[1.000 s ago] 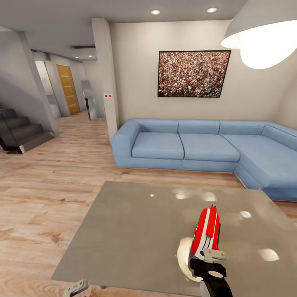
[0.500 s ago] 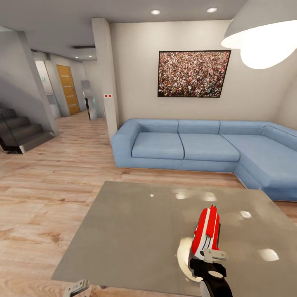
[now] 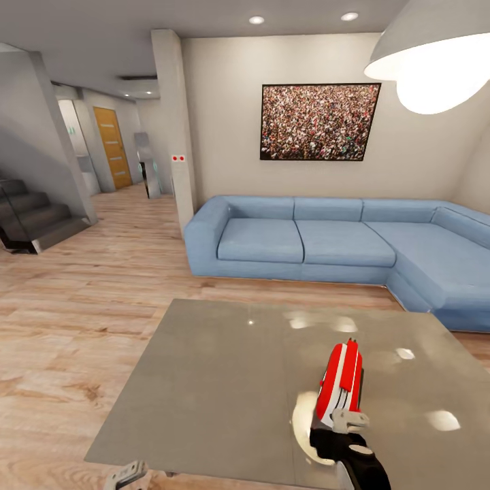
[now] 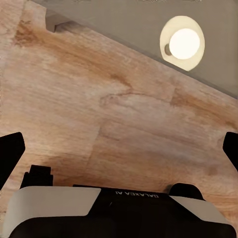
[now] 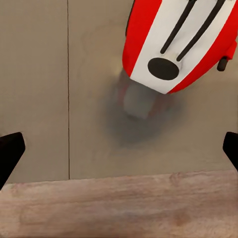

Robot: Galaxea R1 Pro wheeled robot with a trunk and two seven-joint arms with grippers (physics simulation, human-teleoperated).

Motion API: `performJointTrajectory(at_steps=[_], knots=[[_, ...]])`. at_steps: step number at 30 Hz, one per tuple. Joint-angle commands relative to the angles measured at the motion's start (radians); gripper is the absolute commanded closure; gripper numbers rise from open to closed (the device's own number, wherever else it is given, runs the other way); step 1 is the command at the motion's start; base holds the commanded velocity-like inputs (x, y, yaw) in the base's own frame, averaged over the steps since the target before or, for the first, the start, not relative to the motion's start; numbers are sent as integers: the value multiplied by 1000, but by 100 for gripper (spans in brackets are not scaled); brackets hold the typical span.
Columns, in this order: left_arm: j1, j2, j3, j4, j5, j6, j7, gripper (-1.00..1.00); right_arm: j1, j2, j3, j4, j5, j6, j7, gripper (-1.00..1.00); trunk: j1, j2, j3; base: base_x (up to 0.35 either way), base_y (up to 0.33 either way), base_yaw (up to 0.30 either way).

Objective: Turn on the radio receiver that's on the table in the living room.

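Since the radio receiver (image 3: 340,381) stands on edge on the table (image 3: 218,381), glossy, rigid, probably light and tippy, press its dark oval button gently. Right claw (image 3: 346,421) just beside it, spread wide.

the radio receiver (image 3: 339,383) stands on the table (image 3: 218,388), toward its right near side — the right pincer (image 3: 348,423) sits just before it. the left pincer (image 3: 128,474) lies off the table's near left corner, over the floor (image 3: 75,320). behind the table runs the sofa (image 3: 327,245), a picture (image 3: 318,122) on the wall above it.
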Motion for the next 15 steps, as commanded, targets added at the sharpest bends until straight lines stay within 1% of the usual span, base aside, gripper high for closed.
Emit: performJointTrajectory(at_steps=[1, 2, 6, 10, 15], knots=[[0, 1, 0, -1, -1, 0, 0, -100, -1, -11, 0, -10, 0, 10, 28, -100, 0, 0, 0, 0, 0, 0], [0, 3, 0, -2, -1, 0, 0, -100, -2, -21, -1, -21, 0, 20, 49, -100, 0, 0, 0, 0, 0, 0], [0, 13, 1, -2, -3, 0, 1, -100, -3, -43, -1, -43, 0, 64, 78, -100, 0, 0, 0, 0, 0, 0], [0, 22, 1, -1, -3, 1, 1, -100, -3, -53, -1, -54, 1, 91, 86, -100, 0, 0, 0, 0, 0, 0], [0, 25, 1, -1, -3, 1, 1, -100, -3, -60, -2, -63, 0, 99, 88, -100, 0, 0, 0, 0, 0, 0]])
